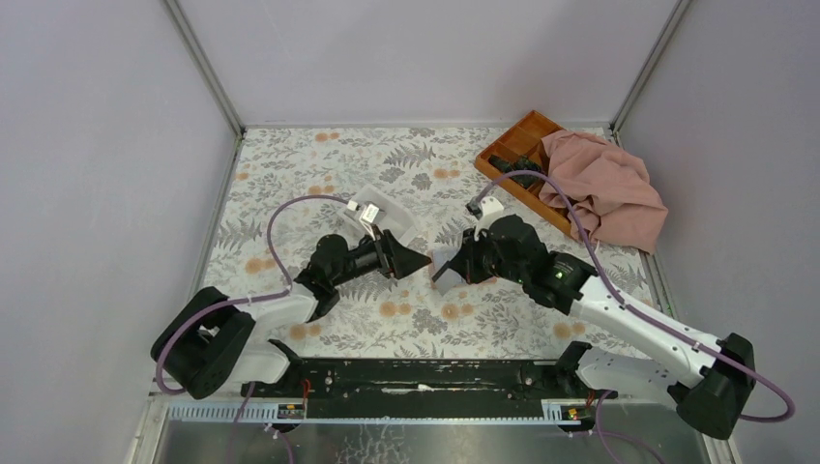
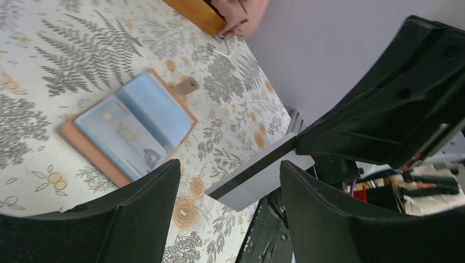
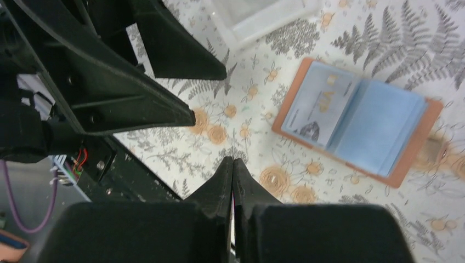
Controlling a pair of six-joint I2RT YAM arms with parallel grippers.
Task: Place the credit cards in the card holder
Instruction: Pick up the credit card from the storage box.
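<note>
One credit card is pinched, apparently, by the right pincer, just outside the spread left pincer; released early, it may be dropped beside the open card holder lying on the table.

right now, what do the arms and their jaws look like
Both match: the left arm and right arm have black bases and joints with white links between. Each has wedge-shaped, matte black jaws and a purple cable looping to the wrist. A small green light glows on the right arm.
</note>
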